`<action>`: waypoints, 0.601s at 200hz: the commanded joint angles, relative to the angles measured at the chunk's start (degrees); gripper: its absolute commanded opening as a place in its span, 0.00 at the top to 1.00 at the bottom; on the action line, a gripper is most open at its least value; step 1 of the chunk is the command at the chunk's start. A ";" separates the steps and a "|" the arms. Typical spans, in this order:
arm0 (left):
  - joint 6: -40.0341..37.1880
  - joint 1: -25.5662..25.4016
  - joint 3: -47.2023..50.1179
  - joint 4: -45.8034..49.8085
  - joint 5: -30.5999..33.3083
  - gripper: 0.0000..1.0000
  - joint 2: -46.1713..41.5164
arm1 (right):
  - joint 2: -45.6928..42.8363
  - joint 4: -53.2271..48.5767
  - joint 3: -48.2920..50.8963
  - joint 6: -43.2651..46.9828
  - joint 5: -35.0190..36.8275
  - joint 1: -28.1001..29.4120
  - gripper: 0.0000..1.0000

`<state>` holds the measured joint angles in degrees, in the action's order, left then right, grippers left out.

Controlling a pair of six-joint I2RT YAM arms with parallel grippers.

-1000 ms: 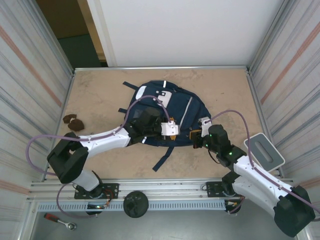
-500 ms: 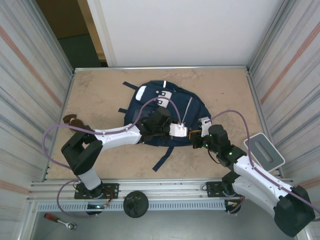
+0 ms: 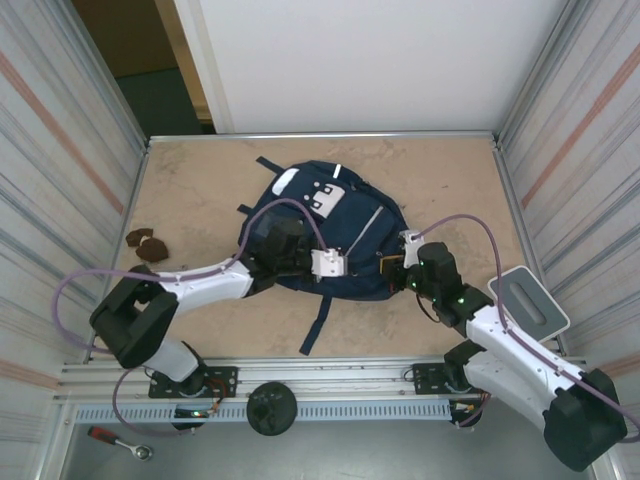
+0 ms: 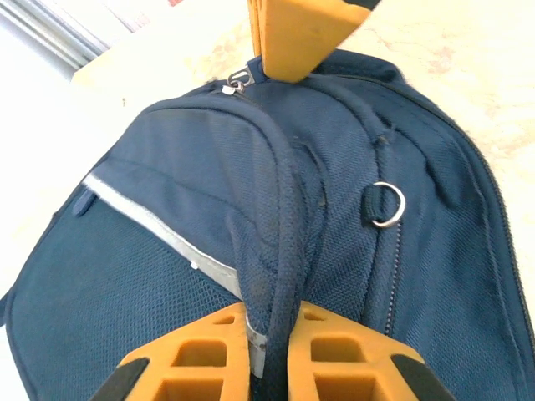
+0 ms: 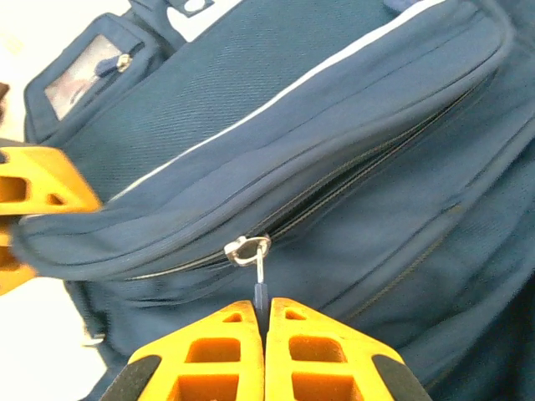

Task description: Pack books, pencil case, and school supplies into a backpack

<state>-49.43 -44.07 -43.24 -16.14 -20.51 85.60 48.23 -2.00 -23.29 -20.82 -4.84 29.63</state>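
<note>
The navy backpack [image 3: 320, 225] lies flat on the table with its white patch facing up. My left gripper [image 3: 343, 267] is at its near edge, shut on a raised fold of the backpack's fabric [image 4: 280, 251] by a seam. My right gripper [image 3: 392, 268] is at the bag's right side, shut on the small dark zipper pull [image 5: 261, 288] that hangs from a metal slider [image 5: 247, 249] on a partly open zipper. In the left wrist view the same slider [image 4: 237, 80] shows beside a right finger [image 4: 301, 33]. The books, pencil case and school supplies are out of view.
Brown lumpy pieces [image 3: 145, 243] lie at the table's left edge. A grey-white tray [image 3: 527, 305] sits at the right beside my right arm. Ribbed metal walls close in both sides. A loose backpack strap [image 3: 318, 325] trails toward the near edge.
My left gripper reached right across the bag, closed on the fabric fold and drew back left. The backpack shifted slightly with it. The right gripper stayed shut on the zipper pull.
</note>
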 commanded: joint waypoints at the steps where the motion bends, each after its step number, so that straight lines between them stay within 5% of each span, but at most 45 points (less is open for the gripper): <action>1: 2.68 5.17 3.77 -1.74 0.35 1.00 -4.78 | 2.84 -3.90 -2.90 -2.82 11.36 -2.12 1.00; 43: 4.49 6.98 5.40 -2.61 -1.19 0.89 -6.50 | 6.35 -0.99 -4.69 -2.87 8.42 -0.97 1.00; 86: 7.19 2.59 2.03 4.22 1.18 0.46 -8.18 | 6.05 0.57 -5.32 -2.42 7.62 2.64 1.00; 120: 11.72 -3.12 0.06 5.79 4.71 0.29 -8.23 | 5.34 1.45 -5.28 -2.65 7.30 3.98 1.00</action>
<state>-41.82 -43.83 -40.49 -12.16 -19.31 79.05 54.50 -1.58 -27.14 -22.24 0.36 32.73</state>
